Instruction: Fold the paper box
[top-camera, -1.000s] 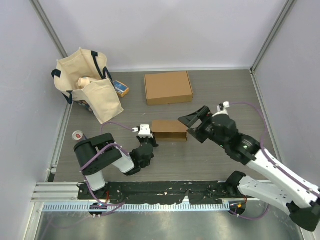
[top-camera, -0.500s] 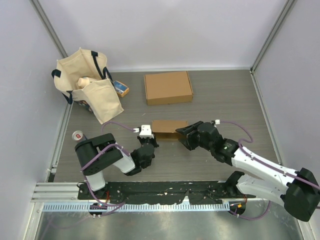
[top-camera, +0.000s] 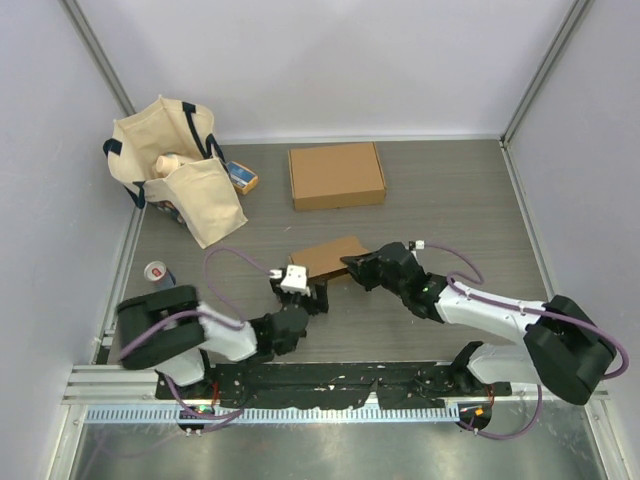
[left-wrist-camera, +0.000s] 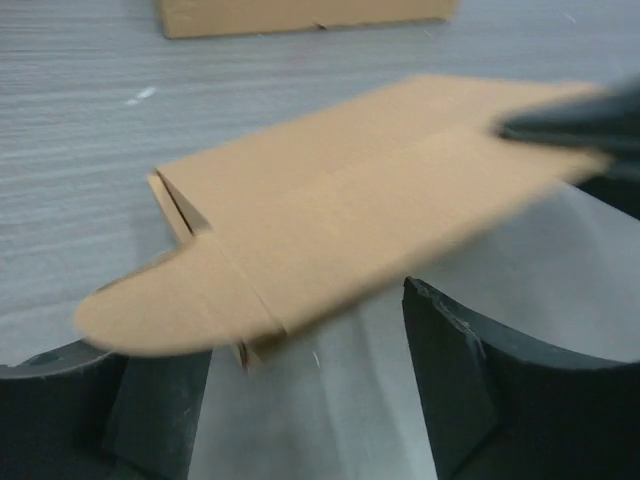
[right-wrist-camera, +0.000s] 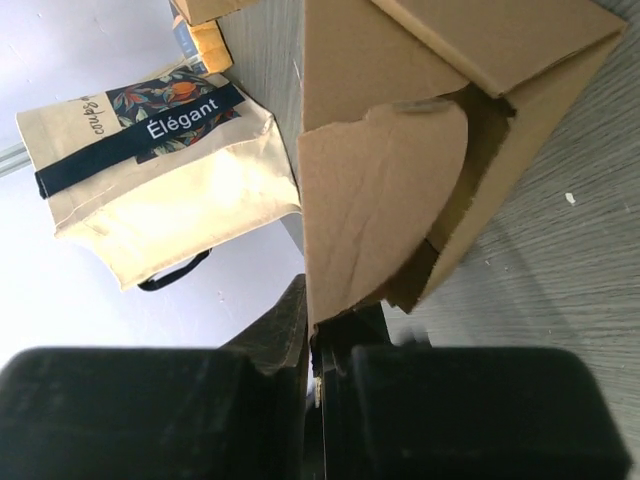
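Observation:
The paper box (top-camera: 330, 255) is a partly folded brown cardboard box lying tilted in the middle of the table, with a rounded flap at its left end (left-wrist-camera: 170, 300). My right gripper (top-camera: 357, 266) is shut on the box's right edge. In the right wrist view its jaws (right-wrist-camera: 325, 360) pinch a thin cardboard panel of the partly open box (right-wrist-camera: 400, 150). My left gripper (top-camera: 300, 293) stands open just in front of the box's left end. In the left wrist view its fingers (left-wrist-camera: 500, 390) are spread wide below the box (left-wrist-camera: 350, 210), with nothing between them.
A second, closed brown box (top-camera: 336, 175) lies farther back. A cream tote bag (top-camera: 175, 165) stands at the back left, with a small blue and orange carton (top-camera: 241, 177) next to it. A drink can (top-camera: 158, 273) stands near the left edge.
My left gripper has let go of the box and opened, and its arm has dropped back. My right gripper has reached in low and shut on the box's right edge, and the box now lies tilted.

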